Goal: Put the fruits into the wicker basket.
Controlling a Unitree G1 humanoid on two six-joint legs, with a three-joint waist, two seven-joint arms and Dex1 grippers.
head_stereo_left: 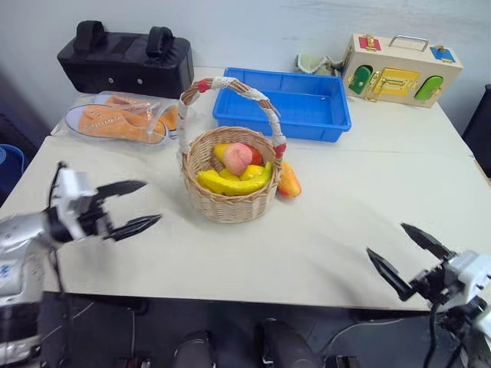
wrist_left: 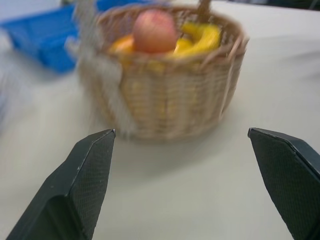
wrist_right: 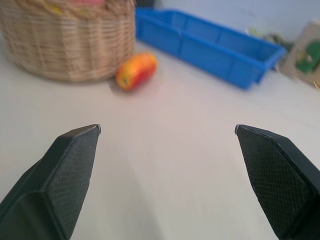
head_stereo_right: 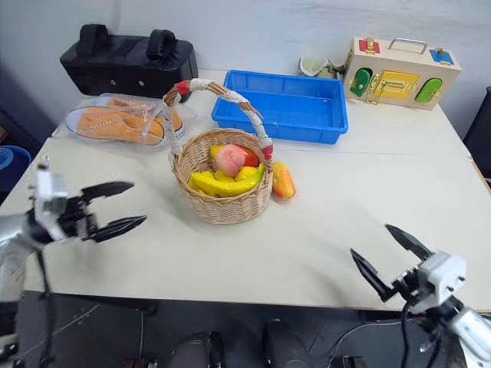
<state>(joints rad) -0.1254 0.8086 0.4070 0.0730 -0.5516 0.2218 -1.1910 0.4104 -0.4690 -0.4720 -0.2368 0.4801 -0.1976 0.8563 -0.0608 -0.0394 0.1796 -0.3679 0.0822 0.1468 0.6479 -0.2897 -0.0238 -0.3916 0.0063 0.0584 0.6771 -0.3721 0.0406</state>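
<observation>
Left eye view, left to right: left gripper (head_stereo_left: 138, 205) empty, jaws wide apart, at 9 o'clock of the wicker basket (head_stereo_left: 230, 201), which holds a banana (head_stereo_left: 230, 182) and peach (head_stereo_left: 237, 157). One mango (head_stereo_left: 289, 182) lies on the table (head_stereo_left: 322, 238), touching the basket at its 3 o'clock, long axis running 12-to-6. Right gripper (head_stereo_left: 404, 253) empty, spread wide, mango at its 11 o'clock; right arm looks nearer.

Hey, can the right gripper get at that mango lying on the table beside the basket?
Probably yes: the open right gripper faces bare table up to the mango, which touches the wicker basket.
</observation>
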